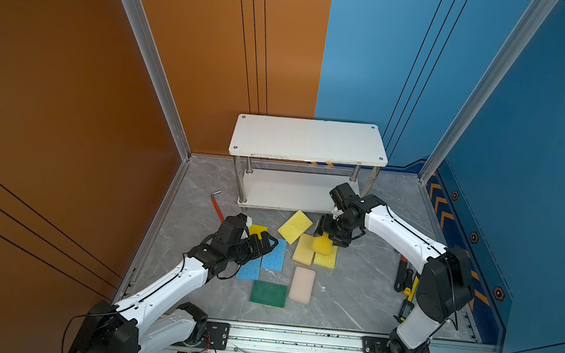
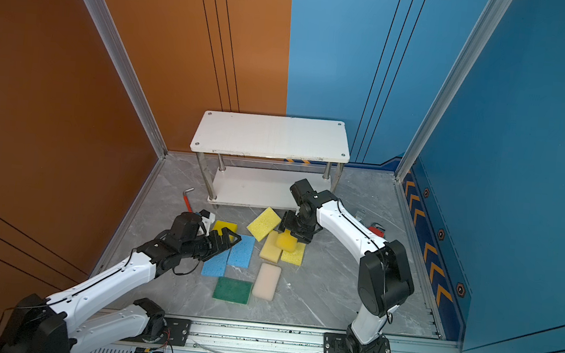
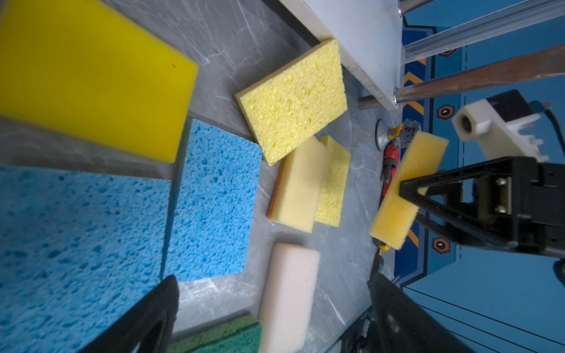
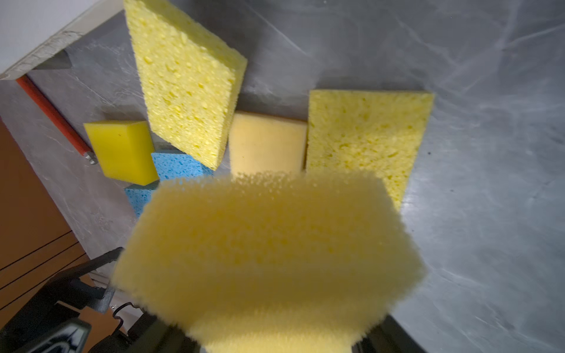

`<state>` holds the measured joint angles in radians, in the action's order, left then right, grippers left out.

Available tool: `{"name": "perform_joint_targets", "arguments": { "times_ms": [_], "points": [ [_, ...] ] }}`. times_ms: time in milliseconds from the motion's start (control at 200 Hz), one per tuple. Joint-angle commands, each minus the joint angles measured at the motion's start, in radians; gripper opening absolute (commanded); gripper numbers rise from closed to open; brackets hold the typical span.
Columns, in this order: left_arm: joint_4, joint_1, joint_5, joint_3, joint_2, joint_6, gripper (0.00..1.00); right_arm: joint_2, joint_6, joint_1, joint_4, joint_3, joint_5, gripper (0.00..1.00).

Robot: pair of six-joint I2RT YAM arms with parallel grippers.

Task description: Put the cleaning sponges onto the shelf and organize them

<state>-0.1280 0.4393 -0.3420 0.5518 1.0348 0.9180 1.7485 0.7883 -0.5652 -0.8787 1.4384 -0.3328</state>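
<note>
Nearest you, the dark green sponge (image 1: pixel 268 293) lies flat on the grey floor. The cream-pink sponge (image 1: pixel 302 285) lies just to its right.

Next out are the two blue sponges (image 1: pixel 275 254), side by side and touching. Your left gripper (image 1: pixel 269 239) hovers over their far-left edge with its jaws wide apart, holding nothing.

Right of centre, the tan sponge (image 1: pixel 303 250) lies against a pale yellow porous sponge (image 1: pixel 327 261). Above that pair, your right gripper (image 1: pixel 326 240) is clamped on a yellow foam sponge (image 1: pixel 322 247). The left wrist view shows this sponge tilted and off the floor.

A bright yellow sponge (image 1: pixel 255 230) sits just beyond the left gripper. A second pale yellow porous sponge (image 1: pixel 295 226) lies at an angle with one corner at the shelf's lower board.

Far left, a red-handled hex key (image 1: pixel 216 204) lies on the floor. Some hand tools (image 1: pixel 404 277) lie by the right arm.

Farthest out, the shelf (image 1: pixel 309 139) stands against the back wall.
</note>
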Motion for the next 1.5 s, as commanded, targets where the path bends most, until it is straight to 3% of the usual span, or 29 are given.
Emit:
{"name": "perform_joint_targets", "arguments": {
  "times_ms": [0,255,801,991,1021,1106,1226,1491],
  "points": [
    [0.106,-0.003,-0.054,0.008,0.017,0.038,0.98,0.037,0.061,-0.036,0.040,0.058,-0.043,0.70],
    [0.196,0.028,-0.089,0.018,0.071,0.028,0.98,0.085,0.134,-0.066,0.114,0.101,-0.130,0.70],
    [0.203,0.113,-0.052,0.119,0.186,-0.036,0.96,0.101,0.132,-0.090,0.119,0.128,-0.192,0.71],
    [0.218,0.121,-0.034,0.130,0.191,-0.036,0.87,0.096,0.132,-0.095,0.119,0.132,-0.205,0.71],
    [0.221,0.121,-0.031,0.129,0.188,-0.037,0.80,0.095,0.132,-0.096,0.119,0.129,-0.207,0.71],
    [0.235,0.121,-0.027,0.125,0.188,-0.036,0.76,0.092,0.133,-0.098,0.119,0.128,-0.209,0.71],
    [0.262,0.119,-0.042,0.125,0.202,-0.027,0.61,0.090,0.136,-0.102,0.122,0.124,-0.209,0.71],
    [0.306,0.106,-0.069,0.109,0.221,0.002,0.48,0.092,0.146,-0.110,0.135,0.122,-0.206,0.71]
  ]
}}
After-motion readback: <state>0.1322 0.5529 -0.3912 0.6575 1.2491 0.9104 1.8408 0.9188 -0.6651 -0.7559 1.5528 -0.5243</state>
